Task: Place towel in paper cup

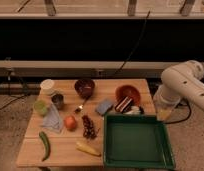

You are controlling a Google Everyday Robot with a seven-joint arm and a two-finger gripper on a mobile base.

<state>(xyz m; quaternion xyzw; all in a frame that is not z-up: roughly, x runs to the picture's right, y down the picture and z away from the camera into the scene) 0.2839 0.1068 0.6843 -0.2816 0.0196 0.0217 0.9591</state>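
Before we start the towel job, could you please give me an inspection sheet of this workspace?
surface: wooden table, crowded.
job's things: towel lying at the left side; paper cup upright, back-left corner, apart from it.
clutter: green tray, dark bowl, red bowl, blue sponge, grapes, green cup, metal cup.
hand: open, off the table's right edge, holding nothing.
cables: black cable hanging behind the table.
surroundings: dark wall, pale rail.
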